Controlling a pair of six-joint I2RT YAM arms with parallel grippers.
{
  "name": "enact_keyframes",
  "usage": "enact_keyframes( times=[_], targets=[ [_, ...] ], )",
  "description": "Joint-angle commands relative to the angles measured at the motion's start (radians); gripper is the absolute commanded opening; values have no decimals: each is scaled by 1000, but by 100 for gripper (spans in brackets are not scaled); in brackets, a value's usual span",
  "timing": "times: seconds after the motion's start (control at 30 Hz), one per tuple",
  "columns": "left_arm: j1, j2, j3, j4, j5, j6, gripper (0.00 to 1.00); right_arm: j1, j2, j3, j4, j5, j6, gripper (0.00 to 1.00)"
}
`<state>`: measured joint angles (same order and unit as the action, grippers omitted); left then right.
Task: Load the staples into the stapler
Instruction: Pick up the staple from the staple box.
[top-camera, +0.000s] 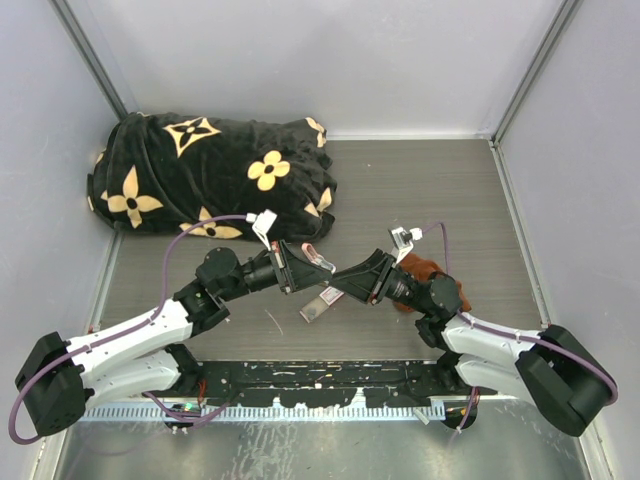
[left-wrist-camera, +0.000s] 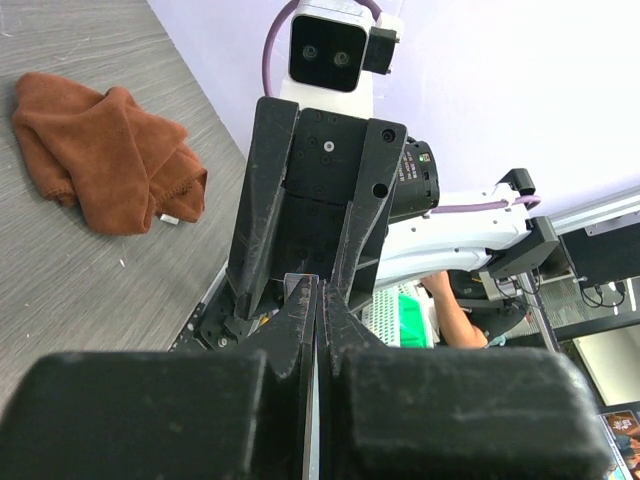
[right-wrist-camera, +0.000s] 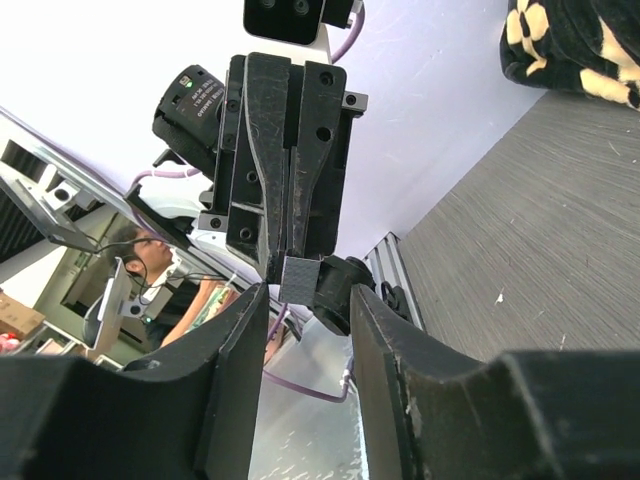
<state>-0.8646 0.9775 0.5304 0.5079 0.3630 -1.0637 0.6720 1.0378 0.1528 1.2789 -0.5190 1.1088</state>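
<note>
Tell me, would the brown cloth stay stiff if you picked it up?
Probably not: the brown cloth lies crumpled in soft folds, so it would likely droop. It looks thin, so probably light. Pushed, it would likely bunch, not roll.

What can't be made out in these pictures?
Right wrist: the small grey piece in the left gripper shows end-on only; what it is stays unclear.
Top external: that piece is hidden inside the grip.
Top external: pinkish-white item on the table, too small to identify.
Top external: brown cloth mostly under the right arm.
</note>
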Motion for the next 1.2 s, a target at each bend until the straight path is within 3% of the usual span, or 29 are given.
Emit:
enact_keyframes(
  times=[0.0,0.63,0.73,0.83,1.0,1.17],
  targets=[
    [-4,-22,-4,73,20,-4,0,1,7,20,122,-7,19,42],
    [-4,0,-5,71,18,-3,0,0,30,28,124,-11,18,23],
    [-4,-1,-2,56,17,7,12,0,32,24,120,-5,12,22],
    [-2,-15,8,9,-3,28,33,0,31,21,101,-1,-2,21],
    [3,-75,45,-141,-59,101,55,0,2,21,12,-11,-49,20],
    [41,-147,76,-286,-77,157,64,-1,-89,65,-258,-27,-177,20]
  ],
)
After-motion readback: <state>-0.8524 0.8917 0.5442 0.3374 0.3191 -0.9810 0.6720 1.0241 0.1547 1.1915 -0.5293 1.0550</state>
